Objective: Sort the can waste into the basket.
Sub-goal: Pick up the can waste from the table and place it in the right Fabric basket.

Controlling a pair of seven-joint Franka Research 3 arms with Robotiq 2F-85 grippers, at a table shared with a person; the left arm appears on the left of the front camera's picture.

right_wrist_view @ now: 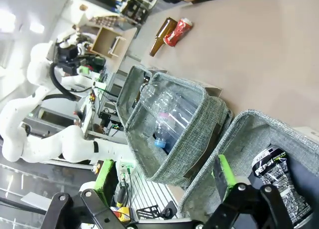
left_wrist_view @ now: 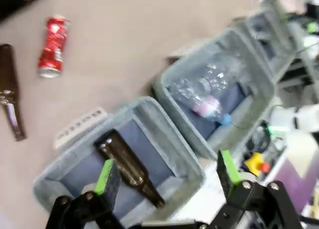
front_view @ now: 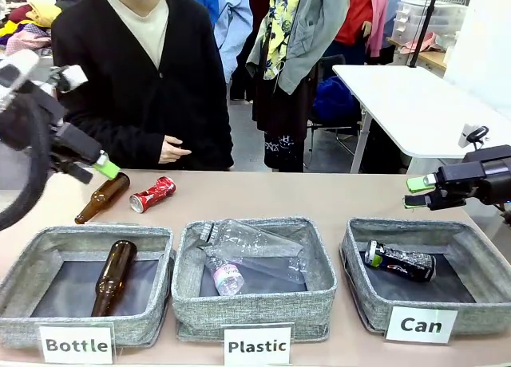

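1. Front view: tan counter (front_view: 279, 195) is carrying grey baskets (front_view: 255, 303), white table (front_view: 415, 104) standing behind.
2. Red can (front_view: 152, 194) is lying on it, black can (front_view: 400, 261) inside the Can basket (front_view: 479, 315).
3. Left jaws and right jaws are standing spread, empty.

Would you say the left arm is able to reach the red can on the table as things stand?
Probably yes. The red can lies in the open on the table, apart from the brown bottle beside it, and the left hand is open and close by, with nothing between them.
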